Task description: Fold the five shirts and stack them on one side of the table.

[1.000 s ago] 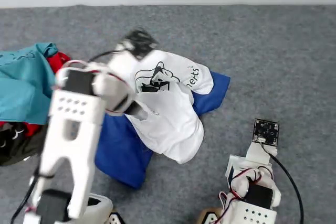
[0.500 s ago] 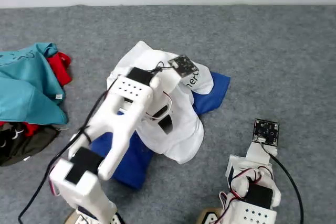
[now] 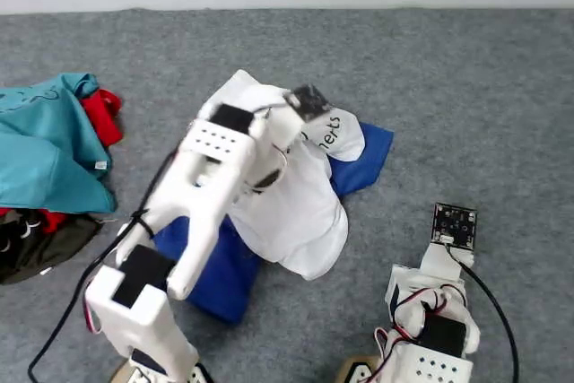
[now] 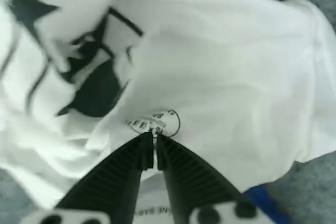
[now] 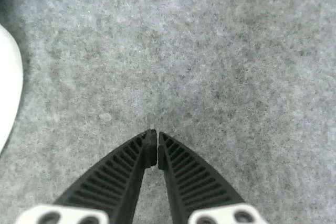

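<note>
A white shirt [image 3: 300, 213] with a black print lies crumpled on top of a blue shirt [image 3: 206, 262] in the middle of the grey carpet. My left arm [image 3: 215, 168] stretches over the white shirt. In the left wrist view my left gripper [image 4: 152, 139] is shut, its tips just above the neck label [image 4: 155, 123] of the white shirt [image 4: 226, 66], with no cloth seen between them. My right gripper [image 5: 153, 148] is shut over bare carpet, near the right arm's base [image 3: 430, 311] at the front right.
A pile with a teal shirt [image 3: 40, 150], a red shirt [image 3: 103, 118] and a black shirt [image 3: 36, 248] lies at the left edge. Grey carpet [image 3: 475, 105] stretches open to the right and back. The white shirt's edge [image 5: 5, 77] shows beside the right gripper.
My left arm has swung from the left of the white shirt to over its middle, then eased slightly back. The shirts and the right arm have not moved.
</note>
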Motion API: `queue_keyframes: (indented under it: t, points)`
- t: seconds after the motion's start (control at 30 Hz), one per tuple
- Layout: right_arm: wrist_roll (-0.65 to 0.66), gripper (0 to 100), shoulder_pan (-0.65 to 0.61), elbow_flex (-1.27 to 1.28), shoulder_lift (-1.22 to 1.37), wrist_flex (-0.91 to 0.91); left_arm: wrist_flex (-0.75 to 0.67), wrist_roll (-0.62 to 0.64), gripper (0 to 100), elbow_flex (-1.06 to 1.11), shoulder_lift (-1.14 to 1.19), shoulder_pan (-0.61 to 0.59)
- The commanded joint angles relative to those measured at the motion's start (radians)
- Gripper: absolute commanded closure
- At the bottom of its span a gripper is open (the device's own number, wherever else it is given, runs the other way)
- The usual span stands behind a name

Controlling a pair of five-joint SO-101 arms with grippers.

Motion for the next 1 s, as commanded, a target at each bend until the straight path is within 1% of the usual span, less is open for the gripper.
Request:
queue_keyframes:
  t: [0.0,0.13,0.2,0.27,0.4,0.5,0.67,0.83,0.9,0.97]
  points:
    - [-0.011,99.0,0.016,0.014,-0.007,0.004,0.063,0.008,99,-0.079,-0.103,-0.018]
    - [-0.011,99.0,0.016,0.014,-0.007,0.004,0.132,0.005,98,-0.05,-0.114,-0.012]
    - [-0.011,99.0,0.016,0.014,-0.007,0.004,0.146,-0.034,96,-0.028,-0.114,-0.012]
    - [-0.011,99.0,0.016,0.014,-0.007,0.004,0.15,-0.052,91,-0.01,-0.114,-0.012]
    - [-0.011,99.0,0.016,0.014,-0.007,0.004,0.149,-0.049,77,-0.001,-0.115,-0.014]
    - [-0.011,99.0,0.016,0.014,-0.007,0.004,0.144,-0.049,72,0.001,-0.114,-0.012]
    - [-0.011,99.0,0.016,0.014,-0.007,0.004,0.1,-0.049,71,0.005,-0.089,-0.011]
    - [-0.011,99.0,0.016,0.014,-0.007,0.004,0.046,-0.046,72,0.004,0.052,-0.015]
    - [-0.011,99.0,0.016,0.014,-0.007,0.004,0.017,-0.018,72,0.001,0.101,-0.015]
    - [-0.011,99.0,0.016,0.014,-0.007,0.004,-0.003,-0.012,75,0.001,0.127,-0.012]
